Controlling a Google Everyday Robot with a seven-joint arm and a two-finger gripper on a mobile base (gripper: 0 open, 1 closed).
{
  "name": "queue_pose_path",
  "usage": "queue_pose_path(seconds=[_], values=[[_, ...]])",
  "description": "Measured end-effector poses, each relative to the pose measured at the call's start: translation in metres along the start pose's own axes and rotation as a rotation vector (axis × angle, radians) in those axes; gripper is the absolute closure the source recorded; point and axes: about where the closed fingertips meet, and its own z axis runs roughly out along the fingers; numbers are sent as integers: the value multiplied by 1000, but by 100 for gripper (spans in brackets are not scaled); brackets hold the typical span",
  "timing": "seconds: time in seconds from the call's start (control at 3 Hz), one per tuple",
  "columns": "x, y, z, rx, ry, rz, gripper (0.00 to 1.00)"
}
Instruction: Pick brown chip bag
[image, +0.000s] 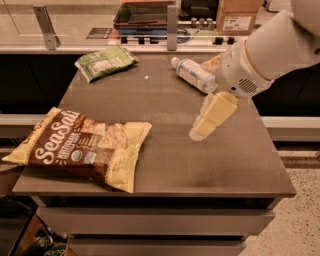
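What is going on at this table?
A robot arm reaches in from the right over the dark grey table, its yellow claw hanging above the middle, right of the large crinkly brown chip bag at the front left edge. The bag lies untouched. A small green bag and a clear plastic bottle lie at the back.
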Motion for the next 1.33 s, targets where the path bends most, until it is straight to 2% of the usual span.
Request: queue_pose_path(seconds=[0.33,0.67,1.0,1.33], values=[[-27,10,35,-35,-95,12,0],[-74,45,83,-68,-75,69,0],[-80,55,94,-61,-69,58,0],[-93,75,119,-87,-91,36,0]])
